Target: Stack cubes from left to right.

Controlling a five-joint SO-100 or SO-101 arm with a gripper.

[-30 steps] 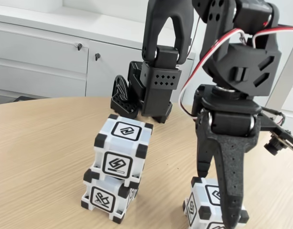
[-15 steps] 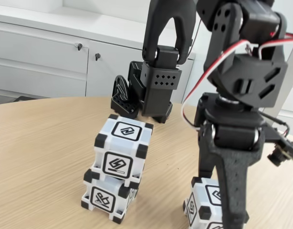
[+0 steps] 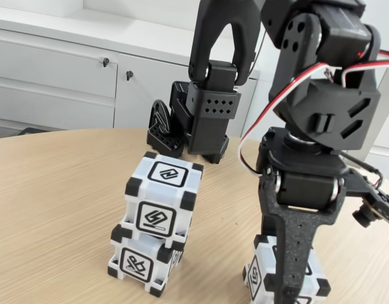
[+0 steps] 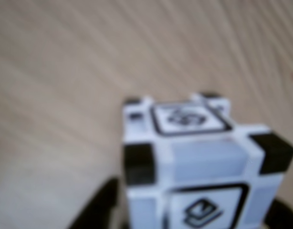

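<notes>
On the left of the wooden table [image 3: 55, 190], two cubes are stacked, the top cube [image 3: 161, 199] sitting askew on the bottom cube [image 3: 142, 261]. Near right, the claw [image 3: 289, 282] straddles the third cube [image 3: 258, 278] (grip unclear; wrist view blurred).

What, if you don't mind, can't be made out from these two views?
- Gripper tips: cut off by the fixed view's bottom edge, so jaw state is unclear.
- Third cube: partly behind the gripper there, glyphs partly hidden.
- Its glyphs in the wrist view: blurred.
- Stack's bottom cube: top hidden by the upper cube.
</notes>
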